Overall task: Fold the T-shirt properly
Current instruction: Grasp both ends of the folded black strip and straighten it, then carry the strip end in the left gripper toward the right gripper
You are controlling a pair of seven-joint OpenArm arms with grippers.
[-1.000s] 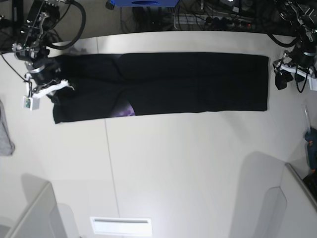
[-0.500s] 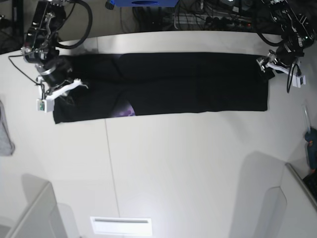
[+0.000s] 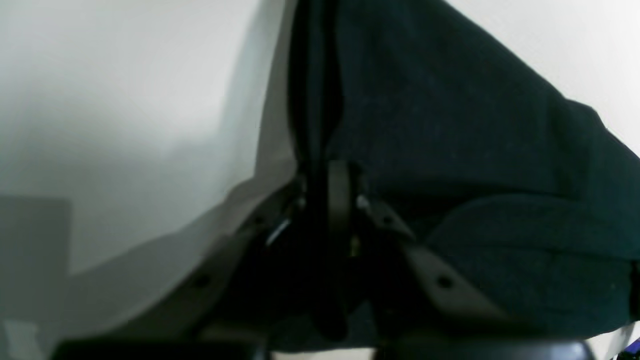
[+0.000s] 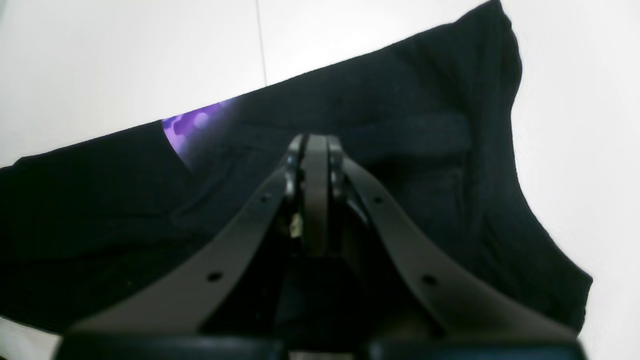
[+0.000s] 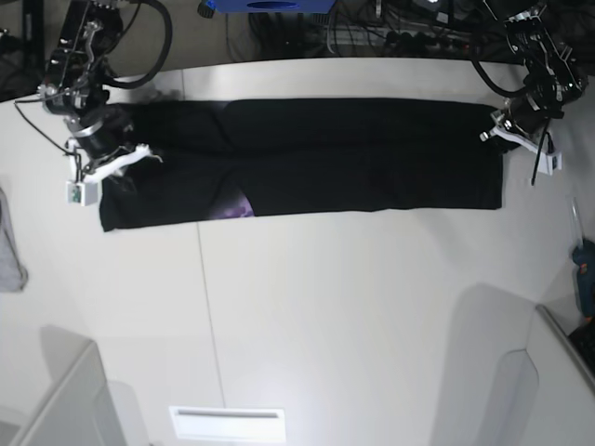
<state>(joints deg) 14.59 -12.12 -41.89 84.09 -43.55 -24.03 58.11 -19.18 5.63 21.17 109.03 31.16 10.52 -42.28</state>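
The big black cloth T-shirt (image 5: 307,158) lies as a long flat band across the far part of the white table (image 5: 325,307), purple print (image 5: 232,206) peeking out at its near edge. Left gripper (image 3: 332,187) is pinched on the shirt's right end. Right gripper (image 4: 315,155) is pressed together over the left end; can't tell if it's got cloth.

Found no readable text, label, brand, number or sign anywhere. Saw only a purple printed patch on the T-shirt (image 5: 232,206), without letters.
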